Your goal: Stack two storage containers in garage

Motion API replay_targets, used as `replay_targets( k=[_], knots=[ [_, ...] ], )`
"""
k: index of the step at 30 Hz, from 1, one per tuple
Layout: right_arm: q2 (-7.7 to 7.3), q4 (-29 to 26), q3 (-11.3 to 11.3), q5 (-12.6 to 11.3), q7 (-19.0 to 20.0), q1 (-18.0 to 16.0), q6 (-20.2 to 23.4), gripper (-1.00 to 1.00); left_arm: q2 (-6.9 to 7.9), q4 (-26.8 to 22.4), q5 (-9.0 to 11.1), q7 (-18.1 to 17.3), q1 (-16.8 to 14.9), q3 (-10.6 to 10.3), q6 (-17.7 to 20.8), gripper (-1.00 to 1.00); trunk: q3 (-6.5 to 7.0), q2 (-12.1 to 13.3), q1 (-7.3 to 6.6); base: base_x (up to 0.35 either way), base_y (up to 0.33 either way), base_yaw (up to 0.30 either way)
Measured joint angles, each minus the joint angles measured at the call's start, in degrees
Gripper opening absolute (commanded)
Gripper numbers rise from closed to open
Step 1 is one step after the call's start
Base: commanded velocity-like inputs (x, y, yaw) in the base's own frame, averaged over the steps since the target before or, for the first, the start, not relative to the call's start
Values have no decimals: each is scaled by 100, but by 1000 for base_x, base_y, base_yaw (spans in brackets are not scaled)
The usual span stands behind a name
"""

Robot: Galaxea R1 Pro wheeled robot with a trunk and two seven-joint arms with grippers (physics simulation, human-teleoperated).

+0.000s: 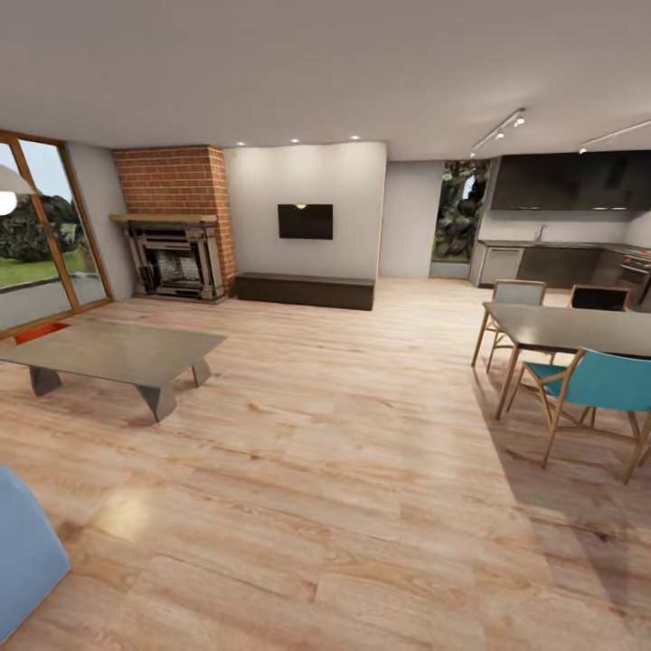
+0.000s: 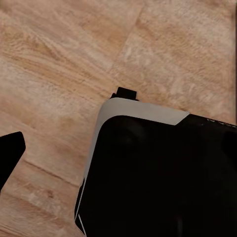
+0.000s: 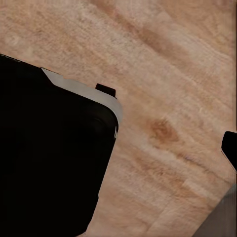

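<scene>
I am looking across the living room, with its light wood-plank floor (image 1: pixel 344 434), brick fireplace (image 1: pixel 176 258), black wall TV (image 1: pixel 305 221) and low dark bench (image 1: pixel 305 290). A sliver of red-orange, one storage container (image 1: pixel 41 332), lies on the floor at far left, mostly hidden behind the grey coffee table (image 1: pixel 117 353). In the left wrist view a single black fingertip (image 2: pixel 11 150) hangs over planks beside my black-and-white base (image 2: pixel 158 168). The right wrist view has a black fingertip (image 3: pixel 230 147) and the base (image 3: pixel 49 148). Nothing is held. The garage is out of view.
A dining table (image 1: pixel 579 327) with a teal chair (image 1: pixel 597 384) and other chairs stands at right, the kitchen (image 1: pixel 561 244) behind it. Glass doors (image 1: pixel 36 235) line the left wall. A blue rounded object (image 1: pixel 23 551) sits at lower left. Open wood floor runs down the middle.
</scene>
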Motion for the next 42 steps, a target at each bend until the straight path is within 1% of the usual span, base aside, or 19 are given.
replay_targets(
  k=[42],
  knots=[
    [0,0,7,1,0,0,0,100,0,0,5,0,0,0,0,100,0,0,0,330,0,0]
  ],
)
